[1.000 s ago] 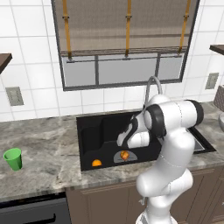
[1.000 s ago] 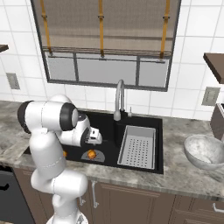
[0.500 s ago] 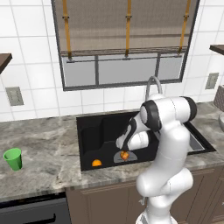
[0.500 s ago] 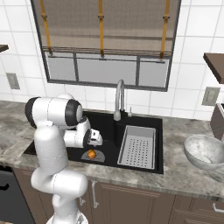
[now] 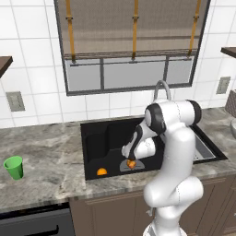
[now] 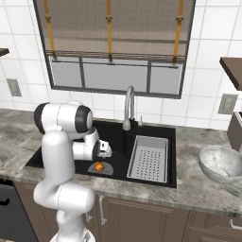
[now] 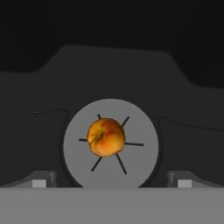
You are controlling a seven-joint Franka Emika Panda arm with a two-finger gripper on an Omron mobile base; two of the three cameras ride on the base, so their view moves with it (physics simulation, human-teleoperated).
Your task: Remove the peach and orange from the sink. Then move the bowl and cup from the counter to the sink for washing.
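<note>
The peach (image 7: 106,137) lies on the grey round drain plate (image 7: 140,131) of the black sink (image 5: 97,142). My gripper (image 7: 111,180) hangs straight above it inside the basin, open wide, with one fingertip on each side and nothing between them. The base views show the gripper (image 5: 131,156) (image 6: 100,158) just over the peach (image 5: 132,163) (image 6: 99,167). To the peach's left, the orange (image 5: 102,171) rests near the sink's front wall. The green cup (image 5: 14,167) stands on the counter far to the left. The whitish bowl (image 6: 221,163) sits on the counter right of the sink (image 6: 118,158).
A curved silver faucet (image 6: 127,107) rises behind the basin. A grey perforated drain tray (image 6: 148,159) fills the sink's right half. The marble counter (image 5: 50,161) runs along both sides, with a tiled wall and a window behind.
The hand has sunk lower into the basin toward the peach, and the arm has leaned further over the sink. The jaws have stayed open and the fruit has not moved.
</note>
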